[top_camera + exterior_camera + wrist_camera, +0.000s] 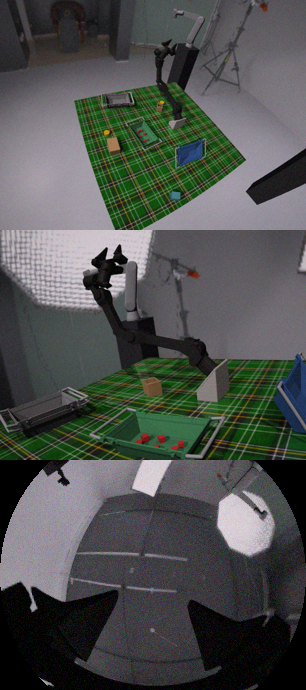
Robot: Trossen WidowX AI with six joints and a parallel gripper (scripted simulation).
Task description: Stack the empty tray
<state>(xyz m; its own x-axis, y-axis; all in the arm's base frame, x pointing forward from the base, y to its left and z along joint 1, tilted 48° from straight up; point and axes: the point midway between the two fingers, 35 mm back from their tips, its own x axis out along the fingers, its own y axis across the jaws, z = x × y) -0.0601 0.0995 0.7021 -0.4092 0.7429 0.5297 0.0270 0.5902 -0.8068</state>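
Note:
The green tray [150, 131] [171, 420] stands upright with several red blocks [144, 134] [161, 438] on its floor. Its far bar [134, 120] [109, 421] and its near bar [153, 145] [214, 437] are swung out past its ends. An empty blue tray [190, 153] [285, 413] stands tipped up on its side, to the right of the green tray, with its bars at its ends. My gripper [173, 42] [113, 246] [153, 599] is open and empty, raised high and pointing up, well away from both trays.
A grey tray [117, 99] [47, 406] with bars out sits at the back left, something dark under it. A brown box [114, 146], a small open box [159, 108] [155, 390], yellow discs [107, 132] [162, 102], a teal block [175, 195] and the arm's pale wedge base [177, 124] [222, 384] stand around.

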